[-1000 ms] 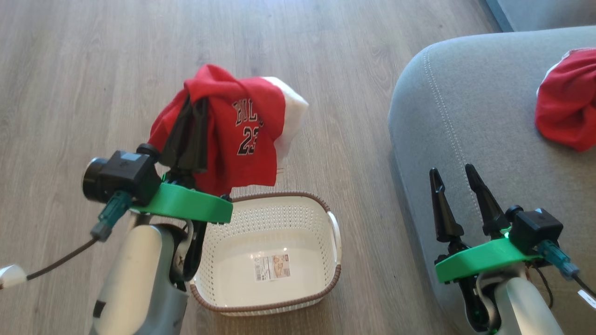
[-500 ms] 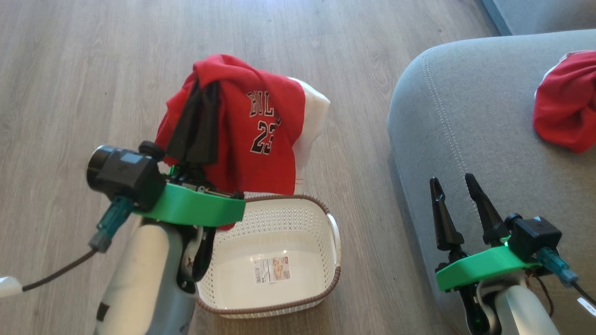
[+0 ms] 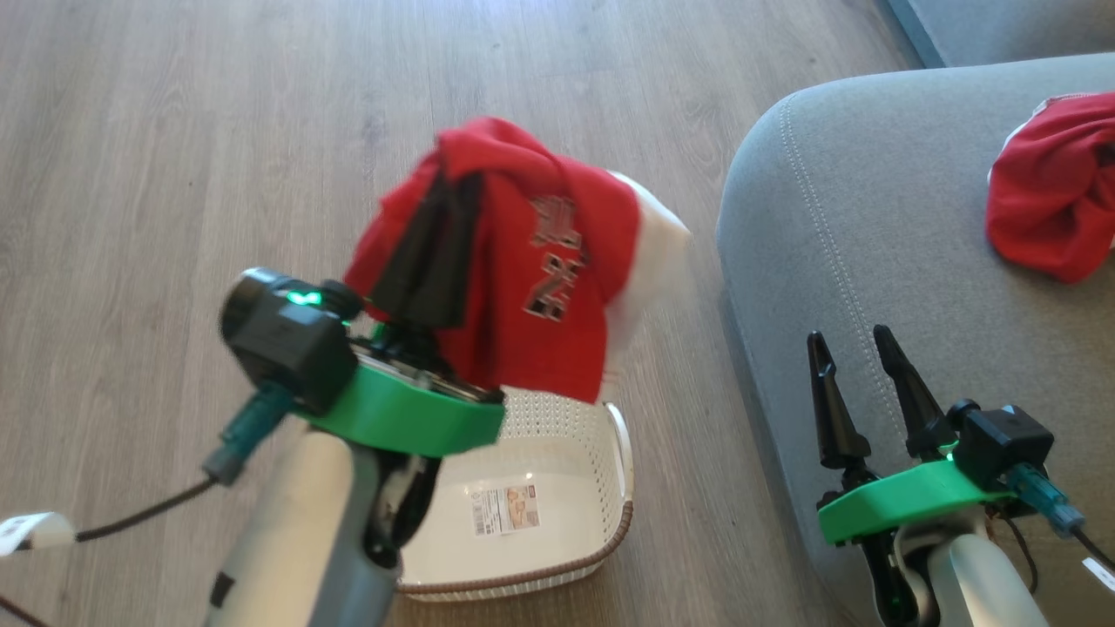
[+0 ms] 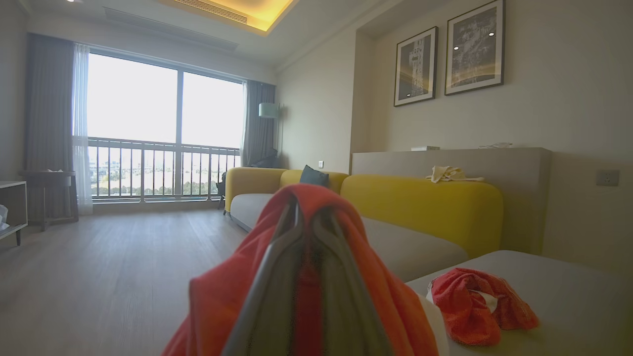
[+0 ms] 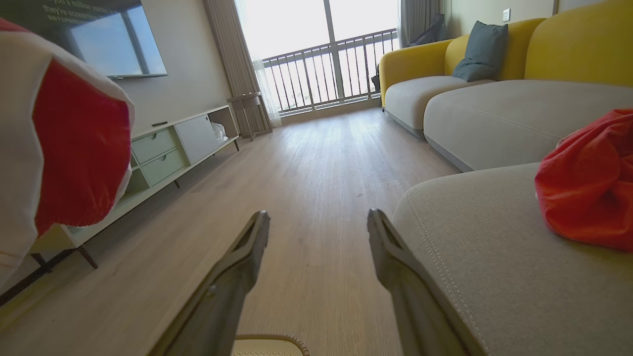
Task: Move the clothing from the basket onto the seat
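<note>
Red shirt [image 3: 540, 287], pinched tight in the left claw [image 3: 453, 187], could slip to the floor [image 3: 174, 131] before the sofa [image 3: 871, 218] if it swings; the right claw [image 3: 848, 337] gapes empty.

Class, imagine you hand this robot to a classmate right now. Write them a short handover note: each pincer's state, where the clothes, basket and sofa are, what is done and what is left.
Left pincer: shut on the red jersey, held up in the air above the basket.
Right pincer: open and empty, near the edge of the sofa.
Done: a second red garment lies on the sofa. The part of the basket floor that shows is bare apart from its label.
Left: carry the jersey over the sofa and let it go there.
</note>
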